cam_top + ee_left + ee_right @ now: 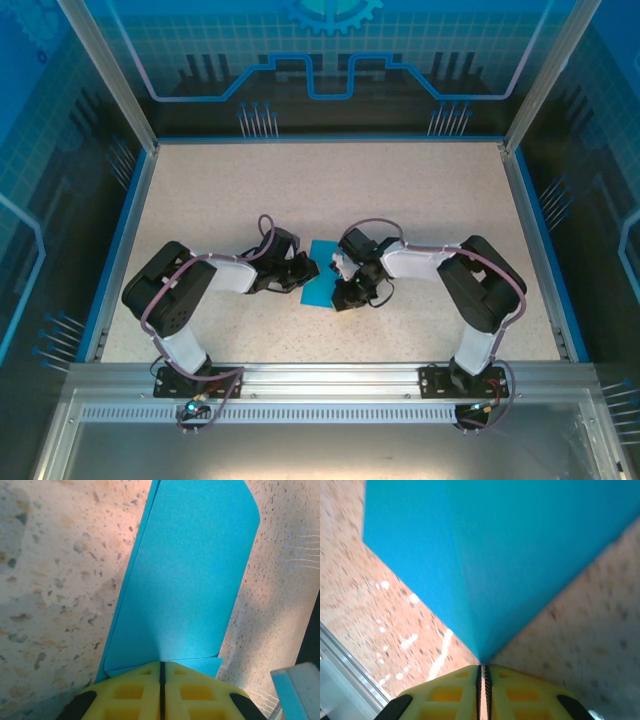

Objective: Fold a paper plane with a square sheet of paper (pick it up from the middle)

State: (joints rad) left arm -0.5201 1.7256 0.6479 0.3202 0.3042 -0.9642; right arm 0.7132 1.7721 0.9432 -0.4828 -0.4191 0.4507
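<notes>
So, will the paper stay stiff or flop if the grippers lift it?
Probably floppy: the paper bends over itself in a flat fold ahead of the left gripper. It is likely very light, as it looks like one thin sheet. It may crease or tear if the arms pull apart, since the right gripper pinches it too.

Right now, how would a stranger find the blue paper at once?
Look at the middle of the speckled table. The square sheet of paper is there, pinched between the left gripper and the right gripper. Unlike these black-and-yellow neighbours, it is thin and teal.
</notes>
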